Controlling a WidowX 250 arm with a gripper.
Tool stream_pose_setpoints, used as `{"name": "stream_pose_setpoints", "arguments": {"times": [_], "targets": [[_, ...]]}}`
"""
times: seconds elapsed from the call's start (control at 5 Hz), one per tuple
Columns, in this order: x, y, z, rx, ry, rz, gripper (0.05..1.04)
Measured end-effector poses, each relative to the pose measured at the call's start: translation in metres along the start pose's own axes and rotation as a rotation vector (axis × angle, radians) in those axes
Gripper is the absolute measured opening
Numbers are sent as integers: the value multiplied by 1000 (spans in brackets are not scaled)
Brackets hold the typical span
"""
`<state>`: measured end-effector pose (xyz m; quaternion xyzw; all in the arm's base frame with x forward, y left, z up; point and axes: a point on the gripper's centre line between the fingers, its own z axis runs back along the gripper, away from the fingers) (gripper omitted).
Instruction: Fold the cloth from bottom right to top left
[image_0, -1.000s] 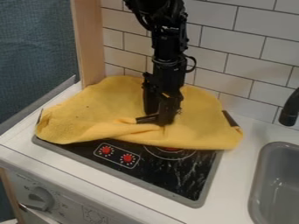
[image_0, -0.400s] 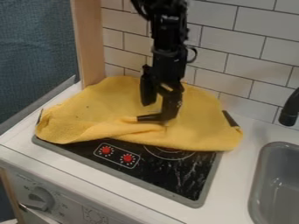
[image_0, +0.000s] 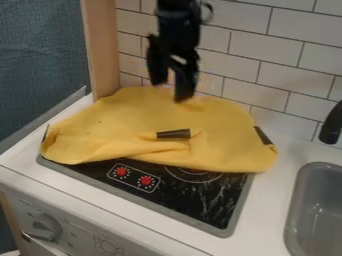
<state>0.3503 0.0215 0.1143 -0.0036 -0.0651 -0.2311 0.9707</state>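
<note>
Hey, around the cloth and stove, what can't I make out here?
All in the camera view:
- Cooktop: far part hidden under the yellow cloth.
- Cloth's underside: hidden by its top layer.
- Gripper: blurred, but clear of the cloth.
- Sink and faucet: cut off by the right edge.
- Marks around the knob: too small.

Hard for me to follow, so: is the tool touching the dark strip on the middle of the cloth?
Apart. The camera view shows yellow cloth between the tool and the dark strip.
</note>
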Motion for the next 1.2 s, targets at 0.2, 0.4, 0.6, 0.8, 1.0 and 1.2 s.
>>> {"name": "stream_pose_setpoints", "arguments": {"times": [0.2,0.4,0.6,0.8,1.0,1.2], "targets": [[-7,-4,1,-31,-10,7,999],[-8,-4,1,-31,-9,4,999],[-8,-4,1,-32,-10,4,999],[-8,-4,1,-32,-10,4,999],[-8,-4,1,-32,-10,4,999],[-8,-4,1,-32,-10,4,999]]}}
